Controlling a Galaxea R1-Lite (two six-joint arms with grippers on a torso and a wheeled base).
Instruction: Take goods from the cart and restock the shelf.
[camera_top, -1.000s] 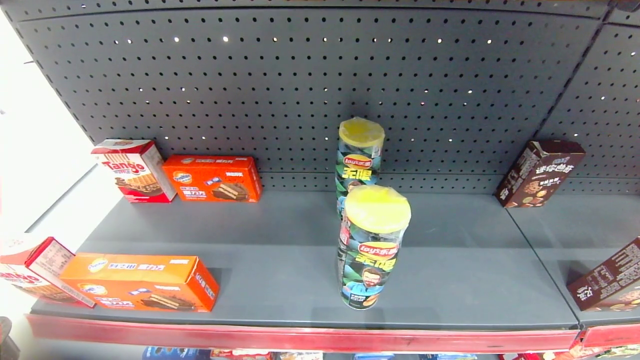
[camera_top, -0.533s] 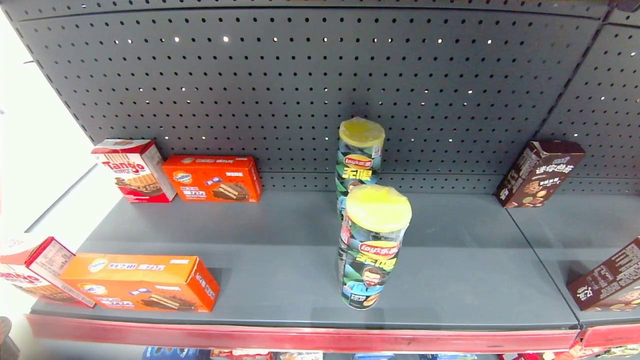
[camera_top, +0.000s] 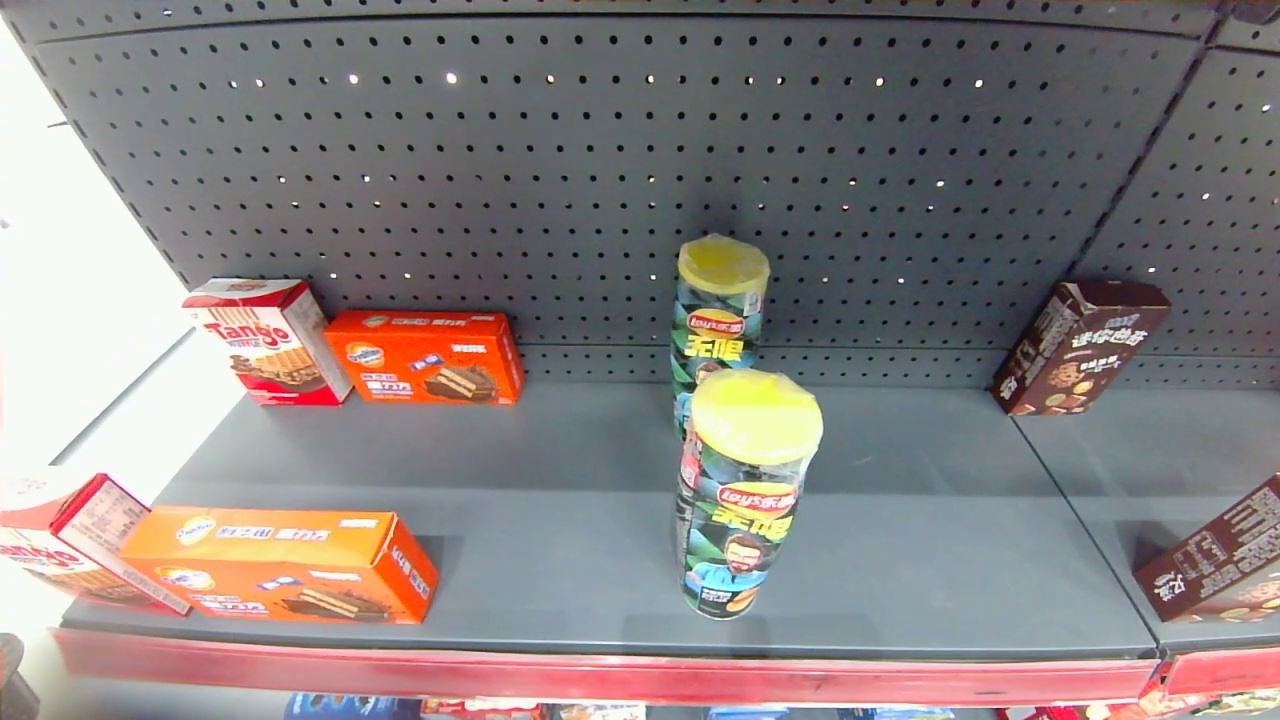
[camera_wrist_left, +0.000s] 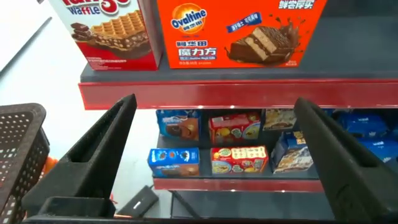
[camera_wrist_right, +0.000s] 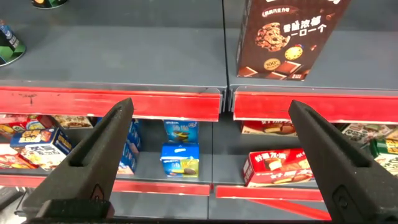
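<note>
You are viewing the shelf (camera_top: 560, 520), which is carrying two yellow-lidded chip cans (camera_top: 745, 500) at centre, two orange boxes (camera_top: 280, 565) and two red wafer boxes (camera_top: 268, 340) toward 9 o'clock, and two brown boxes (camera_top: 1080, 345) toward 3 o'clock.

The shelf (camera_top: 560, 500) lay bare in a wide band between the front orange box (camera_top: 280, 565) at its left front corner and the front can (camera_top: 745, 500), which stood upright near the middle. The rear can (camera_top: 718, 310) stood just behind it, close to the back panel (camera_top: 600, 180), so the pair blocked the centre line. To the right the shelf was open as far as the rear brown box (camera_top: 1080, 345) and the front brown box (camera_top: 1215, 565). The red box (camera_top: 268, 340) and rear orange box (camera_top: 425, 357) filled the back left, leaving a gap before the rear can.
</note>
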